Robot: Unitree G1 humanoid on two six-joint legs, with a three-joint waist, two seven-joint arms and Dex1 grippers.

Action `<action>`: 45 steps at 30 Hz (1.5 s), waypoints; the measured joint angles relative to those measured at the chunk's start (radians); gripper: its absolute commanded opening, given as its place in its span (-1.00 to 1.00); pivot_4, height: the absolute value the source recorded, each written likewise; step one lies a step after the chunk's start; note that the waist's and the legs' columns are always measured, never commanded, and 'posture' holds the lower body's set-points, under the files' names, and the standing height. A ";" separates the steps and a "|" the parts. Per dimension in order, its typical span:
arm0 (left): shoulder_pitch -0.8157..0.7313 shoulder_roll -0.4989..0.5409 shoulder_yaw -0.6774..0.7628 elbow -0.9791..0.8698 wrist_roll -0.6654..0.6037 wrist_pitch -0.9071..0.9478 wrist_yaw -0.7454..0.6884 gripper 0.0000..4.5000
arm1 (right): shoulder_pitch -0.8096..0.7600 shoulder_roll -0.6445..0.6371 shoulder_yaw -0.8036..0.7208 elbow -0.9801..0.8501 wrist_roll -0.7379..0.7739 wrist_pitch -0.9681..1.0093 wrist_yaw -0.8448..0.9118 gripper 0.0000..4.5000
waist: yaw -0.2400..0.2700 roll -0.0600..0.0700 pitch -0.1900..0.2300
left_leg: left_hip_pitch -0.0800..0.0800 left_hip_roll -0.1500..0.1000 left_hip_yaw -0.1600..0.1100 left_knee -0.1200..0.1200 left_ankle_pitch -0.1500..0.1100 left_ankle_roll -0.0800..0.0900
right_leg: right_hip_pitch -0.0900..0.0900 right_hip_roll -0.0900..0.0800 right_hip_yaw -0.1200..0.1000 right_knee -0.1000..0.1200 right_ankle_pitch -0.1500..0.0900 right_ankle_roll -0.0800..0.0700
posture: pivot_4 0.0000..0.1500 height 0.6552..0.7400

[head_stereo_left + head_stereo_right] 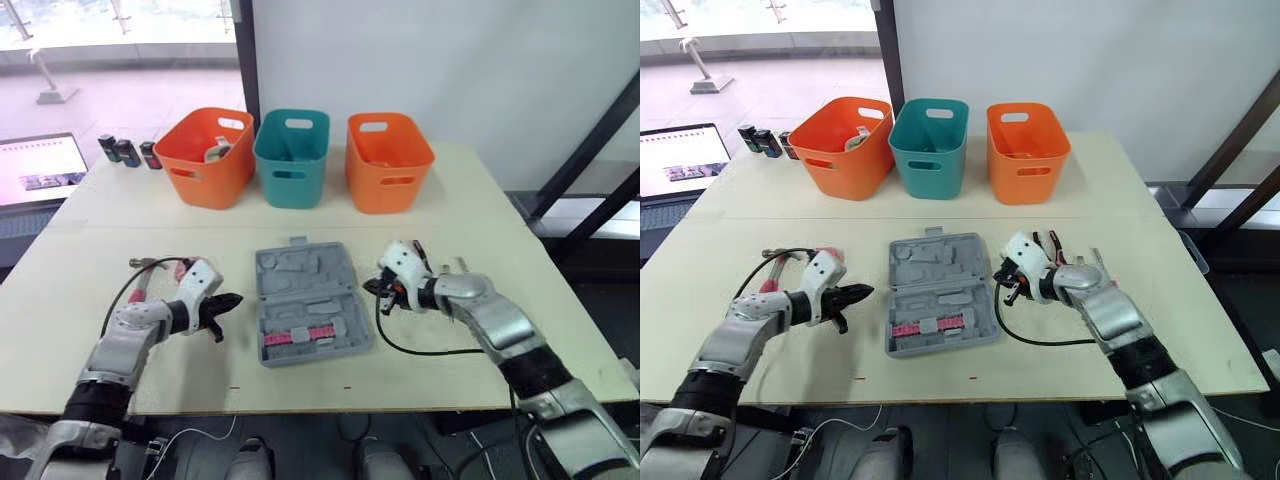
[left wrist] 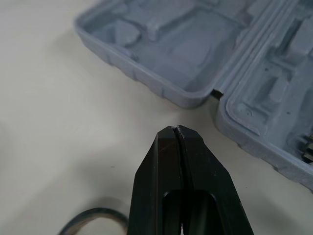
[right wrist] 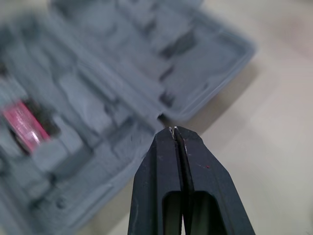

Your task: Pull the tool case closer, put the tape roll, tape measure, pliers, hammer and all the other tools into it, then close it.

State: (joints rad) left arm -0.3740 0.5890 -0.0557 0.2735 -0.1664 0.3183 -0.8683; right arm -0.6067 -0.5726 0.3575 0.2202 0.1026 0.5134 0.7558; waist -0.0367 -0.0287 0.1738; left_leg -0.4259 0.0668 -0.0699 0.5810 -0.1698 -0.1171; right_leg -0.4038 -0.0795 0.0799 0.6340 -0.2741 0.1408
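At the far left of the pale wooden desk (image 1: 480,200) a metal-headed, pink-handled tool (image 1: 140,268), probably the hammer, lies just behind the left arm and outside the case. The left pincer (image 1: 236,299) hovers low over the desk with its two black fingers pressed together and holding nothing. It points rightward at the open grey moulded plastic tool case (image 1: 305,300), which sits in the middle of the desk, just beside the fingertips but apart from them. The case lies flat with both halves spread, so its long axis runs away from the robot with a slight tilt. Its hinge seam runs crosswise, roughly on the line between the two pincers. A flat pink tool (image 1: 298,335) already rests in the near half, while the far half looks empty. On the other side, the right pincer (image 1: 373,288) is likewise closed on nothing and aims leftward at the case's right edge near the hinge. It seems a shade nearer the case than the left one, though contact cannot be made out. With the case flanked on both sides, either arm could draw it toward the near edge. Well beyond it stand an orange plastic basket (image 1: 205,120), a teal plastic basket (image 1: 290,118) and a second orange plastic basket (image 1: 390,122), which likely hold more tools.
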 measured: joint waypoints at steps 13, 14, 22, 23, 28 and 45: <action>-0.022 -0.050 -0.091 0.052 0.091 -0.043 -0.004 -0.99 | -0.169 0.140 0.092 0.375 -0.229 -0.216 0.047 -0.97 | -0.008 0.000 0.000 | 0.004 0.000 0.000 0.000 0.001 -0.001 | 0.002 0.000 0.000 0.004 0.000 0.000 | 1.00 1.00; -0.023 -0.053 -0.091 0.054 0.093 -0.043 -0.004 -0.99 | -0.171 0.142 0.095 0.376 -0.241 -0.222 0.054 -0.97 | -0.008 0.000 0.000 | 0.005 0.000 0.000 0.000 0.001 -0.001 | 0.003 0.000 0.000 0.004 0.000 0.000 | 1.00 1.00; -0.018 -0.041 -0.091 0.059 0.105 -0.065 -0.033 -0.99 | -0.073 0.122 0.105 0.150 -0.279 -0.100 0.158 -0.97 | -0.008 0.000 0.000 | 0.009 0.000 -0.001 -0.001 0.000 -0.001 | 0.007 0.000 0.000 0.005 -0.002 0.002 | 1.00 1.00; -0.008 -0.034 -0.090 0.048 0.105 -0.065 -0.041 -0.99 | -0.047 0.116 0.103 0.097 -0.278 -0.064 0.167 -0.97 | -0.009 0.001 -0.001 | 0.010 0.000 -0.001 -0.001 0.000 -0.001 | 0.007 0.000 0.000 0.006 -0.002 0.002 | 1.00 1.00; 0.111 0.031 -0.074 -0.082 0.086 -0.055 -0.079 -0.99 | 0.110 0.097 0.102 -0.195 -0.276 0.126 0.183 -0.97 | -0.010 0.000 -0.001 | 0.014 0.000 -0.001 -0.002 0.000 -0.001 | 0.007 0.000 0.000 0.013 -0.008 0.000 | 1.00 1.00; 0.333 0.088 -0.027 -0.325 0.024 0.046 -0.082 -0.99 | 0.299 0.079 0.105 -0.539 -0.226 0.438 0.132 -0.97 | -0.007 0.000 -0.001 | 0.016 0.000 -0.001 -0.002 -0.001 -0.001 | 0.008 0.000 0.001 0.013 -0.014 -0.008 | 1.00 1.00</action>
State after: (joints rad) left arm -0.0413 0.6770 -0.0829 -0.0519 -0.1424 0.3640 -0.9501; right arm -0.3077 -0.4936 0.4621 -0.3193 -0.1234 0.9514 0.8882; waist -0.0439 -0.0289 0.1729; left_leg -0.4099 0.0668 -0.0706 0.5787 -0.1706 -0.1181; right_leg -0.3957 -0.0796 0.0807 0.6467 -0.2881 0.1327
